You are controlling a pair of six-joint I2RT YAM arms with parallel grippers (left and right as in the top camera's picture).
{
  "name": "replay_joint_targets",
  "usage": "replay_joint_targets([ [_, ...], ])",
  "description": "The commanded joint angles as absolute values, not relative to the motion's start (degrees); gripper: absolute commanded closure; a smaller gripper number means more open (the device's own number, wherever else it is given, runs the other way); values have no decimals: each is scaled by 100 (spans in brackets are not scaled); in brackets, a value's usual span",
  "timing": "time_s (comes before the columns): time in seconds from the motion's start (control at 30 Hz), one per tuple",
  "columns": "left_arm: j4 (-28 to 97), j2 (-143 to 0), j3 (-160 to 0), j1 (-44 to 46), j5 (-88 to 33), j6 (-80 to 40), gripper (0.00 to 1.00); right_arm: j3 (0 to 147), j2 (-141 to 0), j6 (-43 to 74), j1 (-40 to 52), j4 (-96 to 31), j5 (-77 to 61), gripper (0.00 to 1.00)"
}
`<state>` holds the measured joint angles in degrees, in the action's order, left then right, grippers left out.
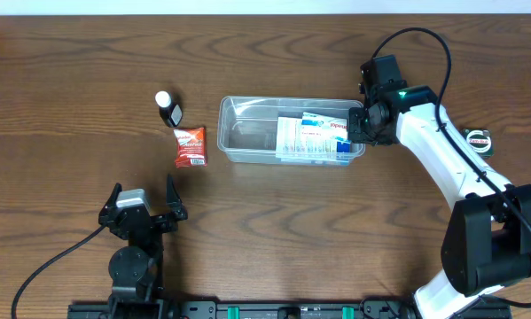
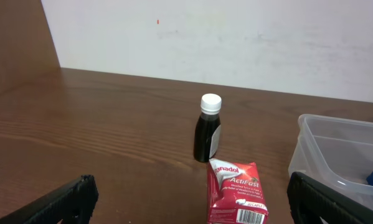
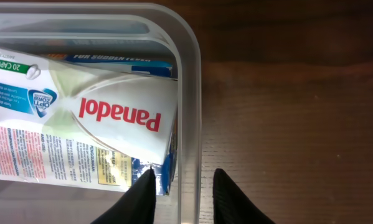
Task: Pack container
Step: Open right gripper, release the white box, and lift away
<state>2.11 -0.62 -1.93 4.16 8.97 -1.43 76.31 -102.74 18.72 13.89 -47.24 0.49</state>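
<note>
The clear plastic container [image 1: 247,100] stands at the table's middle and holds a white Panadol box [image 1: 314,137] lying over a blue-edged box. My right gripper [image 1: 361,124] is at its right end. In the right wrist view the fingers [image 3: 183,186] are a narrow gap apart and straddle the container's wall [image 3: 189,93], one inside beside the white box [image 3: 80,124], with small gaps on both sides. A red Panadol ActiFast packet [image 1: 191,147] and a dark bottle with a white cap [image 1: 168,108] stand left of the container. My left gripper [image 1: 143,199] is open and empty, nearer the front edge.
In the left wrist view the bottle [image 2: 208,134] stands upright behind the red packet [image 2: 237,193], with the container's left end [image 2: 326,143] to the right and a white wall behind. A small dark green box lies at the far right.
</note>
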Motion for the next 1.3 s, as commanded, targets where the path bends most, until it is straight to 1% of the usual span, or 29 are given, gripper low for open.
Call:
replay_joint_targets([
  [0.0, 311, -23, -23, 392, 902, -86, 2, 7594, -10276, 1925, 1350, -4716, 106, 76],
  [0.1, 311, -23, -23, 392, 902, -86, 2, 7594, -10276, 1920, 1345, -4718, 106, 79],
  [0.17, 311, -23, -23, 392, 902, -86, 2, 7594, -10276, 1826, 1328, -4718, 106, 83],
  [0.4, 311, -23, -23, 392, 902, -86, 2, 7594, -10276, 1662, 1144, -4799, 106, 84],
  [0.57, 311, -23, -23, 392, 902, -86, 2, 7594, -10276, 1612, 1000, -4853, 89, 89],
  [0.8, 311, -23, -23, 392, 902, -86, 2, 7594, -10276, 1015, 969, -4838, -45, 82],
  [1.27, 311, -23, -23, 392, 902, -89, 2, 7594, -10276, 71, 869, -4648, -73, 83],
])
